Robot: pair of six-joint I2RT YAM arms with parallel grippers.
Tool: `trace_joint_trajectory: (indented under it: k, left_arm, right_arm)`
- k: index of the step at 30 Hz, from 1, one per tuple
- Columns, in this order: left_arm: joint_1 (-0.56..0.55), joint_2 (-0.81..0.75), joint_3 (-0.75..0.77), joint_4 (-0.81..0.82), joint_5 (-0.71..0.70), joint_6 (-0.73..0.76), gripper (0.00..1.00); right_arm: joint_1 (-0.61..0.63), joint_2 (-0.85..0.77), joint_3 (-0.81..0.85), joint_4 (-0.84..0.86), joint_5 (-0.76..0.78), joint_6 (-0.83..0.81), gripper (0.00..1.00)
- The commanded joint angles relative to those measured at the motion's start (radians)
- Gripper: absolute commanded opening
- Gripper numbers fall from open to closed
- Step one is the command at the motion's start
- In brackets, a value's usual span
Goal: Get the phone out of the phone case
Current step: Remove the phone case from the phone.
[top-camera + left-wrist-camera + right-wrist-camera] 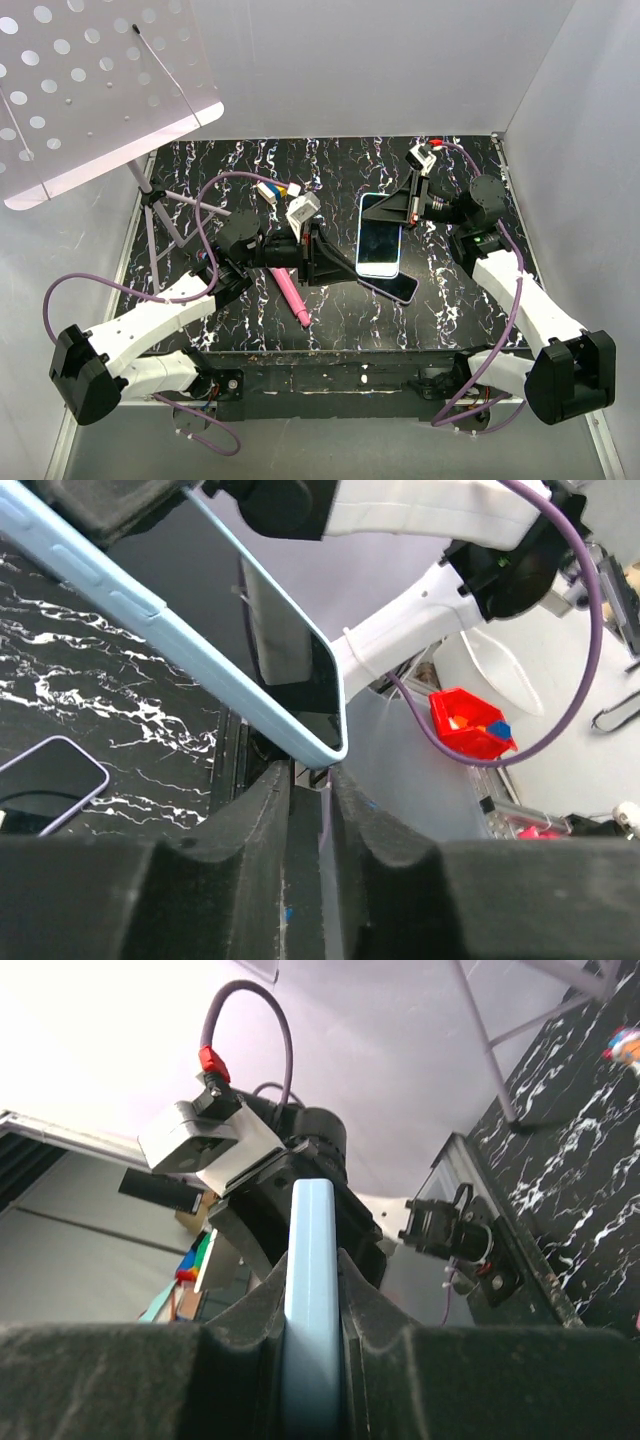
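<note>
Nearest the arm bases, a pink pen (290, 292) lies on the black marbled surface (455, 305), off to the left of the phone case (379, 273) and on the near side of it. A second phone with a purple rim (398, 289) lies flat on the surface just beneath the case's near end, partly covered by it. The light blue case is held up off the surface, tilted, with the phone (380, 238) seated in it, screen up. The left end effector (340, 265) reaches the case's near left corner, and in the left wrist view its fingers (250, 820) are slightly open with that corner just above the narrow gap between them, not pinched. On the case's far right edge, the right end effector (393, 210) is clamped; the right wrist view shows the blue rim squeezed edge-on between both fingers (250, 1320). Farther back and well left of the case, a thin-legged stand (150, 200) carries a tilted white perforated plate (90, 80).
</note>
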Motion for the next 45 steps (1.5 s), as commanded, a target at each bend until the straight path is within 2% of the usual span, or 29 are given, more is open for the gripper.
trace_joint_trajectory:
  k: [1, 3, 5, 8, 10, 14, 22, 33, 37, 43, 45]
  left_arm:
    - [0.015, 0.013, -0.043, 0.013, -0.189, -0.123, 0.42]
    - [0.015, -0.016, -0.114, 0.111, -0.185, -0.246, 0.62]
    - [0.014, -0.049, -0.187, 0.198, -0.201, -0.358, 0.73]
    - [0.015, -0.099, -0.263, 0.301, -0.244, -0.502, 0.76]
    - [0.015, -0.112, -0.274, 0.309, -0.292, -0.541, 0.72]
    - [0.014, -0.090, -0.237, 0.349, -0.280, -0.561, 0.62]
    - [0.014, -0.033, -0.183, 0.363, -0.244, -0.573, 0.61]
    - [0.012, 0.027, -0.129, 0.348, -0.206, -0.545, 0.33]
    - [0.014, 0.041, -0.128, 0.361, -0.188, -0.545, 0.31]
    - [0.014, 0.032, -0.120, 0.305, -0.165, -0.495, 0.34]
    - [0.012, 0.033, -0.113, 0.285, -0.160, -0.476, 0.29]
  right_arm:
    - [0.031, -0.068, 0.018, -0.049, 0.166, -0.058, 0.01]
    - [0.031, -0.071, 0.029, -0.108, 0.216, -0.140, 0.01]
    - [0.031, -0.076, 0.018, -0.100, 0.267, -0.168, 0.01]
    - [0.031, -0.077, 0.012, -0.065, 0.296, -0.180, 0.01]
    - [0.033, -0.079, 0.015, -0.064, 0.306, -0.188, 0.01]
    - [0.033, -0.080, 0.011, -0.062, 0.310, -0.191, 0.01]
    - [0.033, -0.097, 0.011, -0.108, 0.318, -0.224, 0.01]
    - [0.035, -0.108, 0.009, -0.113, 0.309, -0.229, 0.01]
    - [0.035, -0.108, 0.011, -0.123, 0.313, -0.230, 0.01]
    - [0.035, -0.100, 0.027, -0.154, 0.313, -0.229, 0.01]
    - [0.035, -0.099, 0.034, -0.160, 0.304, -0.229, 0.01]
